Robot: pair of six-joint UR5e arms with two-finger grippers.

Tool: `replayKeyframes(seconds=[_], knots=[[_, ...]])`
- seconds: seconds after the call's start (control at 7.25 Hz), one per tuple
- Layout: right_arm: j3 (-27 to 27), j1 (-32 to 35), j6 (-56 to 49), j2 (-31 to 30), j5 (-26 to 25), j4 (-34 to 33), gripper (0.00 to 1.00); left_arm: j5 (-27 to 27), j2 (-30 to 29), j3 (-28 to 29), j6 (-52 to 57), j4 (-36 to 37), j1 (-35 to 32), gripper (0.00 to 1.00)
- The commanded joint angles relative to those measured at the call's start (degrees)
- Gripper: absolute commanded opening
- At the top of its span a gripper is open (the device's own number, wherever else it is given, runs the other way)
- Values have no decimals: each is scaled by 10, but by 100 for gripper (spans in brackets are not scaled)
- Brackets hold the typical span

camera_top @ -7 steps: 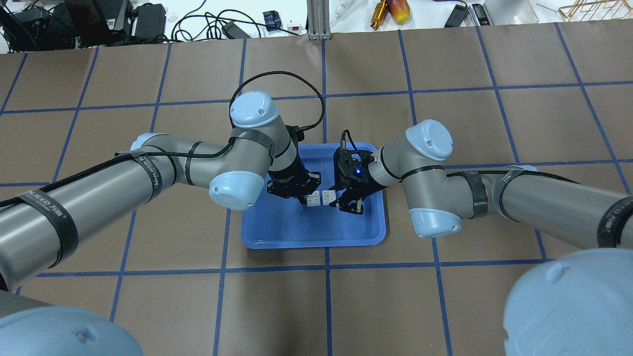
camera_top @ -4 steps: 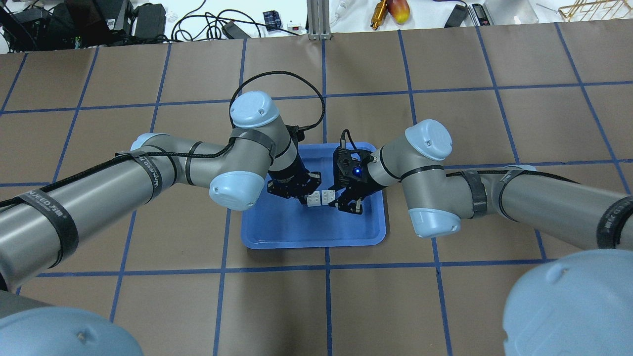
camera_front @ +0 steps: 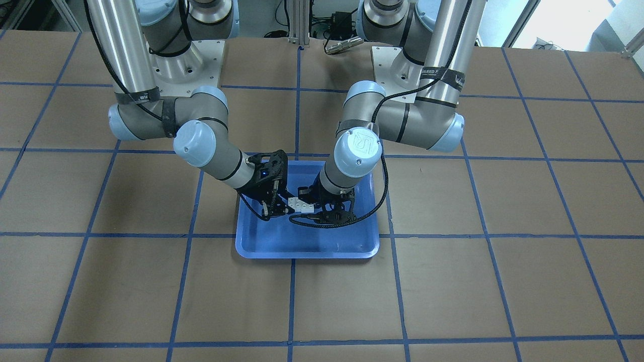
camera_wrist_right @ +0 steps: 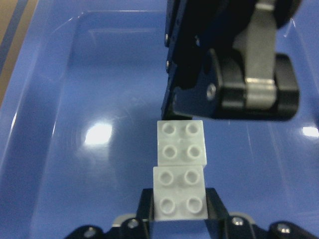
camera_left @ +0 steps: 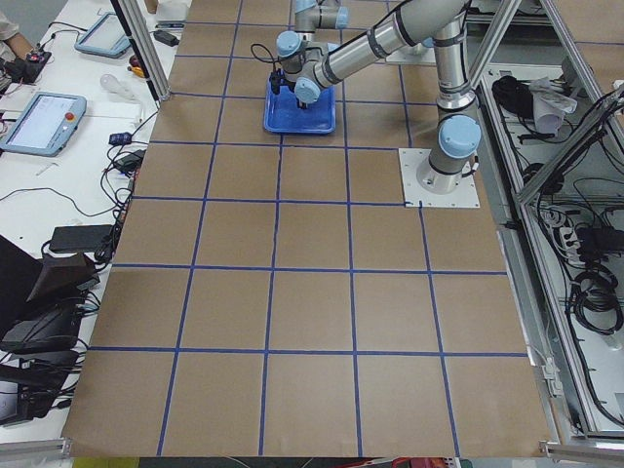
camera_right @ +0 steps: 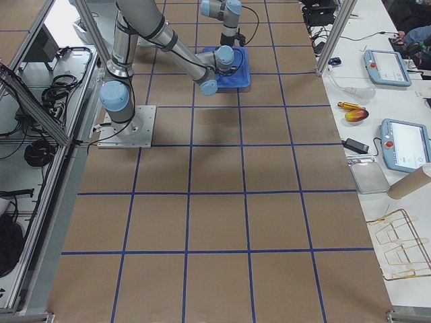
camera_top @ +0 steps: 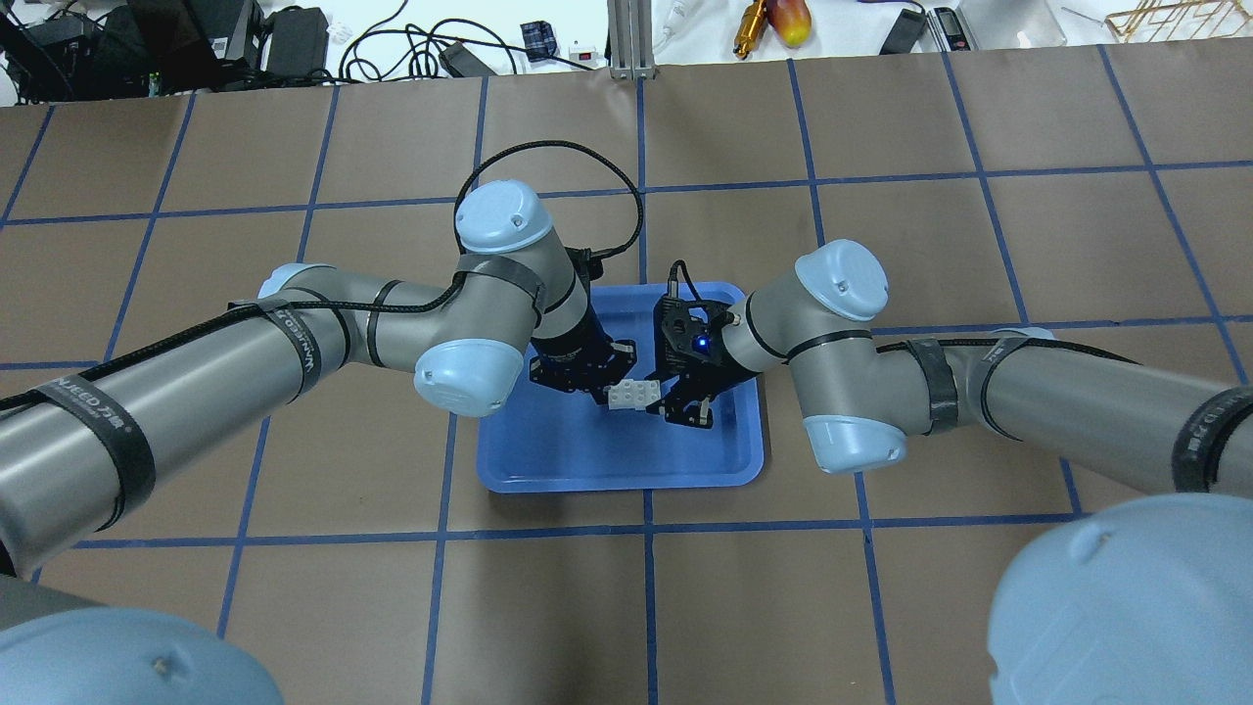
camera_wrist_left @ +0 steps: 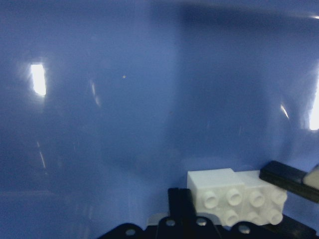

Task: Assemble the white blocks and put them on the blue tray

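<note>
I see my left gripper (camera_top: 617, 391) shut and my right gripper (camera_wrist_right: 180, 211) clamped on one of the white blocks (camera_top: 631, 396), which touch side by side over the mid-table blue tray (camera_top: 548, 460).

There are two white blocks (camera_wrist_right: 180, 142) and one blue tray (camera_top: 607, 460). Two arms reach in, one from the left and one from the right. Each carries one gripper, the left gripper (camera_top: 612, 390) and the right gripper (camera_top: 666, 401), so two in all. On the bench past the table's far edge lie two control tablets (camera_right: 407, 144), one metal tin (camera_right: 368, 176), one cardboard tube (camera_right: 411, 182) and one wire rack (camera_right: 401, 245).
</note>
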Motion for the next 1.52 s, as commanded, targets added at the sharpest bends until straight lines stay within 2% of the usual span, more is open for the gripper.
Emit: replayKeyframes(seconds=[0.0,0.14,0.41,0.69,0.97,1.1,1.24,1.38], knots=[[0,-1,36,0,0,1,97,0,0,0,0,0,0,6],[-1,-1,63,-4,-2,1,100,0,0,0,0,0,-1,6],[-9,-2,167,-30,-21,5,100,0,0,0,0,0,-1,6],[-13,-9,312,-85,-94,27,100,-1,0,0,0,1,-1,6],[-24,-23,504,-162,-177,135,100,-2,0,0,-1,1,-3,6],[-57,-47,611,-183,-209,226,100,-2,1,0,0,1,-3,6],[-111,-65,687,-194,-214,324,100,-1,3,2,8,0,-3,6],[-177,-81,726,-197,-236,427,100,-1,17,3,13,1,4,7]])
